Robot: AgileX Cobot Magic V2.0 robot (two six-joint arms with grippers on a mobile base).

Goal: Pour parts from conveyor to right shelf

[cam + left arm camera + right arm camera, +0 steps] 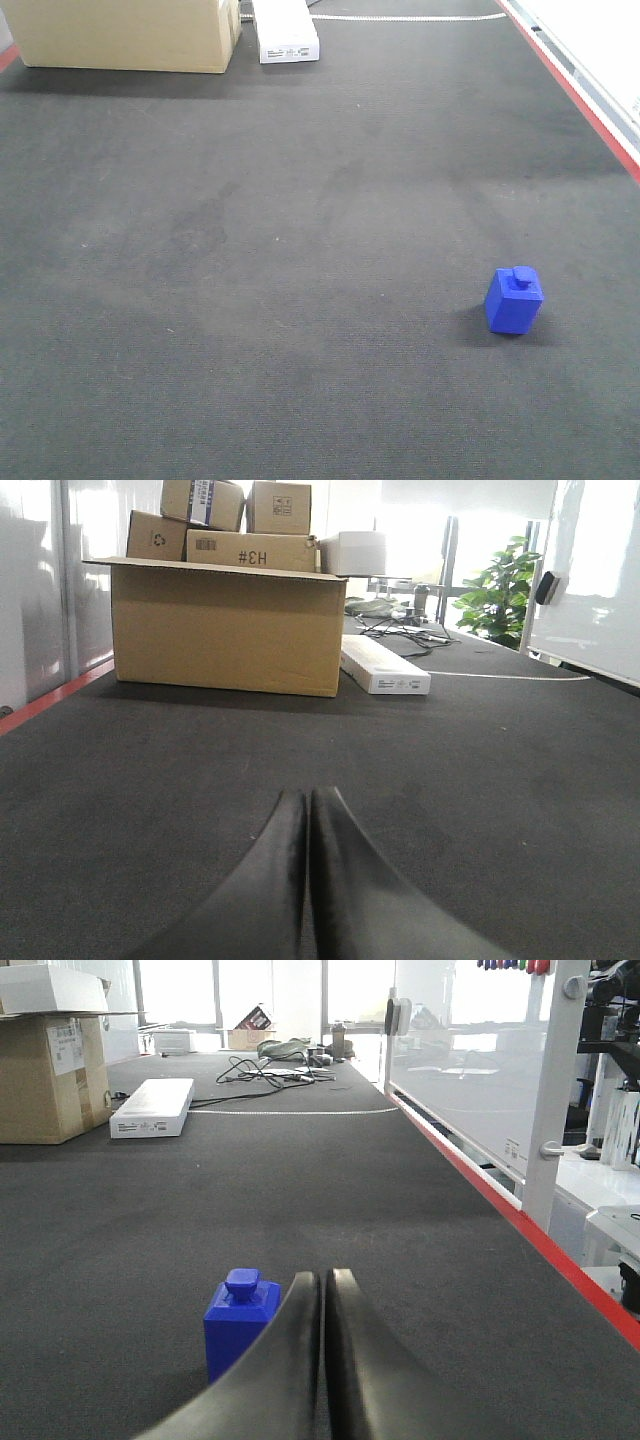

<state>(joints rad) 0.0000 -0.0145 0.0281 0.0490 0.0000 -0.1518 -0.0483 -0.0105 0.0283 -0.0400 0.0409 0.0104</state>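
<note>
The small blue part [515, 300] stands upright on the dark conveyor [300, 250], nub on top, over toward the right side and a little in from the red edge strip [580, 95]. The right tool [325, 1280] is still back short of it, fingers pressed together, one finger hiding the part's lower corner. The left tool [307, 795] is likewise closed up, pointing down bare belt. Well apart at the far end sit a big cardboard box [225, 625] with smaller cartons [250, 530] stacked in it, and beside it a flat white box [385, 667]. A whiteboard [460, 1060] runs along the right edge.
</note>
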